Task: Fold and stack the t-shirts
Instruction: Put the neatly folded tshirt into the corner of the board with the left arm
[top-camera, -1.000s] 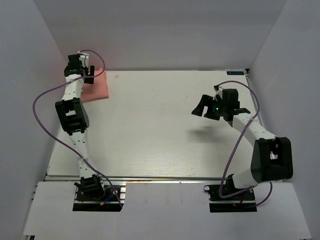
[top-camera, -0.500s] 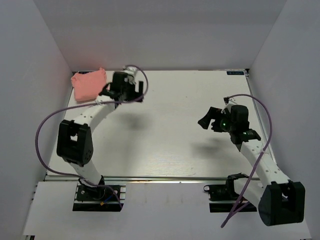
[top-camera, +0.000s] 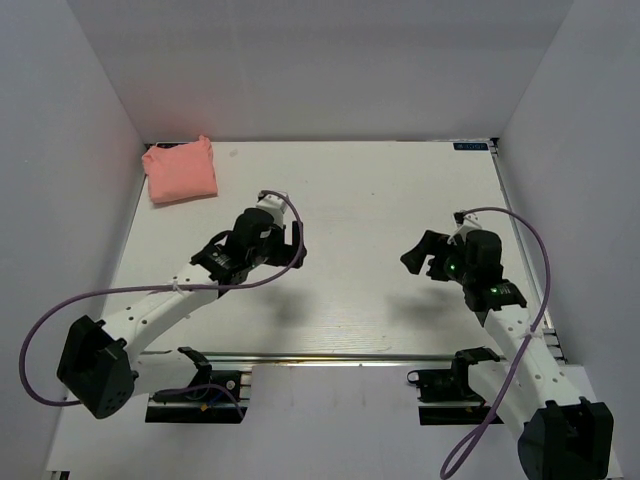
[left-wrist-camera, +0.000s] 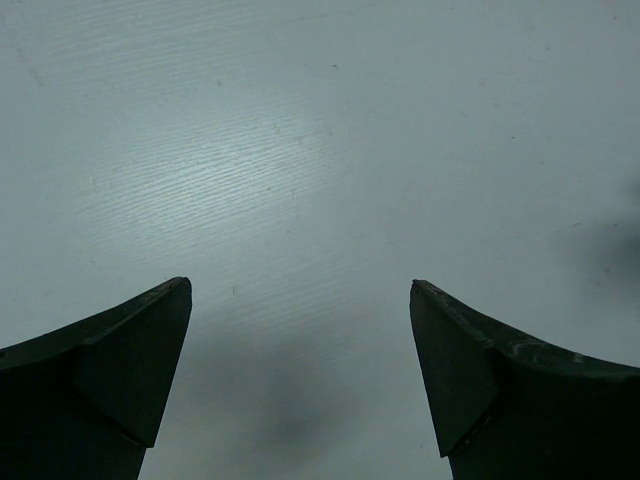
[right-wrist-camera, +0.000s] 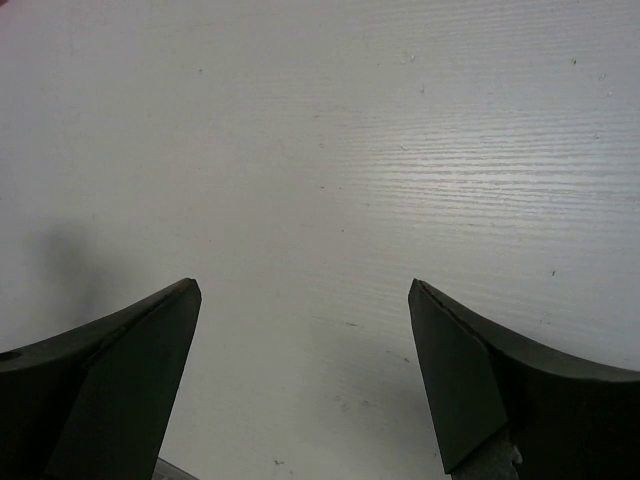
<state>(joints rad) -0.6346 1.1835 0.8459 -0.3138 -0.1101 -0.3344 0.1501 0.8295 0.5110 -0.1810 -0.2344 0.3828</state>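
Leaving the folded t-shirt (top-camera: 180, 172) at the counter's (top-camera: 380, 195) far corner, my left arm (top-camera: 160, 305) withdrew; both jaws apart, empty: seemingly finished.

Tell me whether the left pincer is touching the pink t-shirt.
Apart. The top view shows bare table between the folded t-shirt in the far-left corner and the left pincer, which hangs open.

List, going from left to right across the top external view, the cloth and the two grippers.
t-shirt, folded at the far left corner of the table → left gripper, open → right gripper, open.
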